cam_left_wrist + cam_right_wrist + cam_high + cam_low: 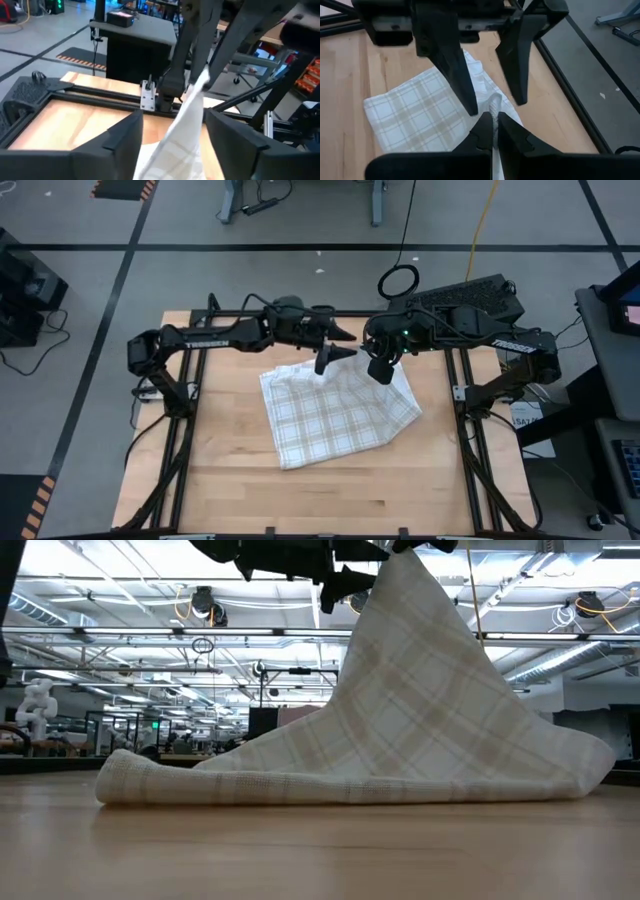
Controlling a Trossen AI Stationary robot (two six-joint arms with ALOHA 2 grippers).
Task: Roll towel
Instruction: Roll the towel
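Towel corner lifted, 2 grippers meeting over the far edge.

Left gripper hangs with fingers spread either side of the raised cloth; I judge it the nearer arm to take it. 1 towel lies mid-table, its peak rising rightward into my right gripper, pinched shut on that corner.
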